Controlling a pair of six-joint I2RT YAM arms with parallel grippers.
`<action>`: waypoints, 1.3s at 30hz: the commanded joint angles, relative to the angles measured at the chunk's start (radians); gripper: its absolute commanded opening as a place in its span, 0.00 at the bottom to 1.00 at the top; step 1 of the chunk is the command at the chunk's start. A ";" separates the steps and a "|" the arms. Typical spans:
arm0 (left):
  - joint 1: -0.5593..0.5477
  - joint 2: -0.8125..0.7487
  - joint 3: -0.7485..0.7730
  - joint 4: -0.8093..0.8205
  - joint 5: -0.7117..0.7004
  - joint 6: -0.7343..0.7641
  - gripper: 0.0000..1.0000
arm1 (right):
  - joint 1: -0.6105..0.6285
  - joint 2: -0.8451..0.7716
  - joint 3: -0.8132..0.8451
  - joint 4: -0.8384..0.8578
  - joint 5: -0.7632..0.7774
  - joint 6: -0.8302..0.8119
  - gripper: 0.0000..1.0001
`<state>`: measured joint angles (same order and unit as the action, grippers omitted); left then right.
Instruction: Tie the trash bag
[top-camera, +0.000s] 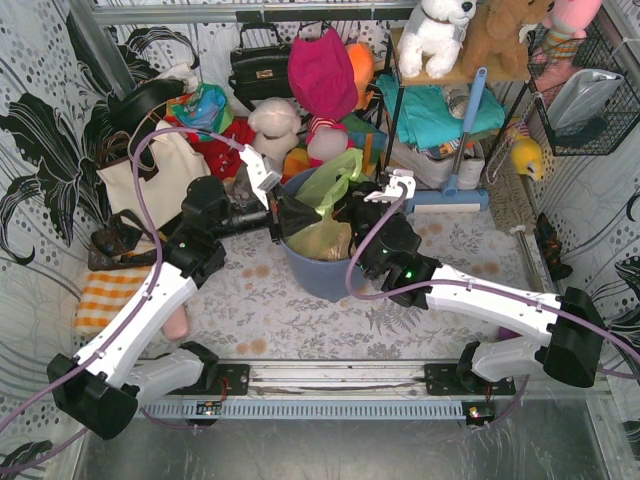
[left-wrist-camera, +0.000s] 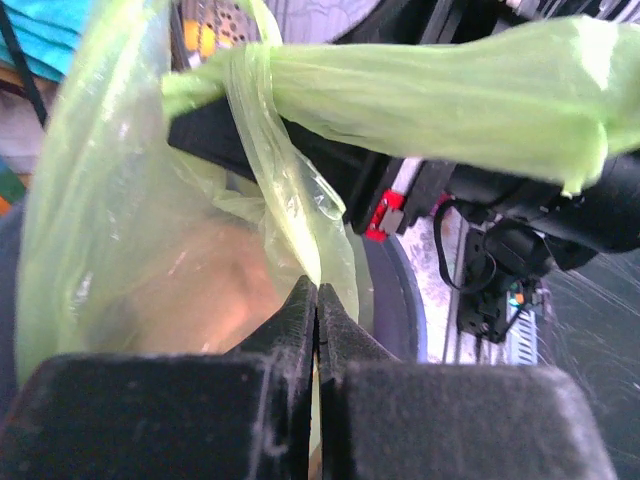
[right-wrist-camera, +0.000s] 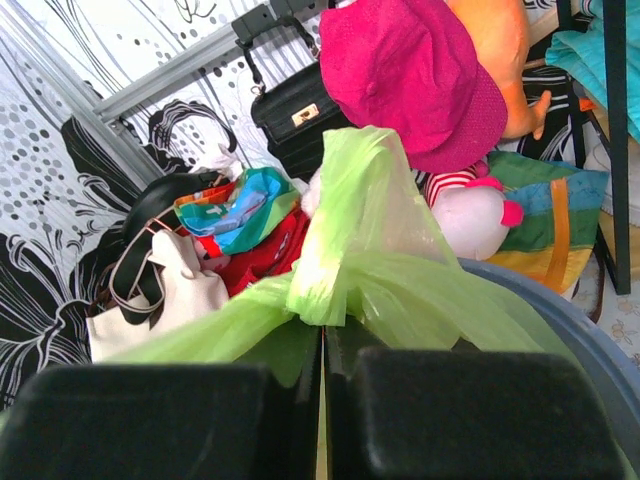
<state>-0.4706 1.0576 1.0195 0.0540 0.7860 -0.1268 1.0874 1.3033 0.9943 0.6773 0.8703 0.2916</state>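
— Floral black-and-white walls (top-camera: 40, 150) close you in on the left and right. The desk (top-camera: 290, 310), under its printed cloth, ends at the metal rail (top-camera: 330, 375) where your two arms are bolted.

— Where is the trash bag?

— The trash bag (top-camera: 335, 180) sits in the blue-grey bin (top-camera: 320, 275) at mid-desk, with its green top standing above the rim. Your left tool (left-wrist-camera: 317, 298) is at the bin's left rim, fingers pressed together on a strip of the green film. Your right tool (right-wrist-camera: 322, 340) is at the bin's right side, also pressed together, with a gathered bunch of film caught at its tips. In the left wrist view, a twisted strand of the bag runs across above the opening toward your right arm.

— How much room do I have?

— Bare cloth shows between the bin and the rail, and again to the right of the bin toward the wall. Behind the bin it is crowded with a cream tote (top-camera: 150, 180), a black handbag (top-camera: 262, 65), a pink cap (top-camera: 322, 70) and plush toys (top-camera: 272, 125). A shelf rack (top-camera: 460, 77) stands there too, and a blue-handled mop (top-camera: 467, 125) leans near your right tool. An orange checked cloth (top-camera: 105, 295) lies at the desk's left edge, just beside your left forearm.
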 joint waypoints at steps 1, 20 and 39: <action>-0.021 0.001 -0.024 0.011 0.079 -0.043 0.06 | -0.010 -0.009 -0.006 0.104 -0.019 -0.020 0.00; -0.066 -0.021 0.170 -0.123 -0.418 0.159 0.50 | -0.016 -0.073 -0.080 0.107 -0.033 0.006 0.00; 0.019 0.341 0.370 -0.070 -0.221 0.207 0.65 | -0.015 -0.098 -0.082 0.081 -0.021 0.011 0.00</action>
<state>-0.4622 1.3743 1.3281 -0.0620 0.4728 0.0513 1.0763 1.2282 0.9127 0.7479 0.8410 0.2886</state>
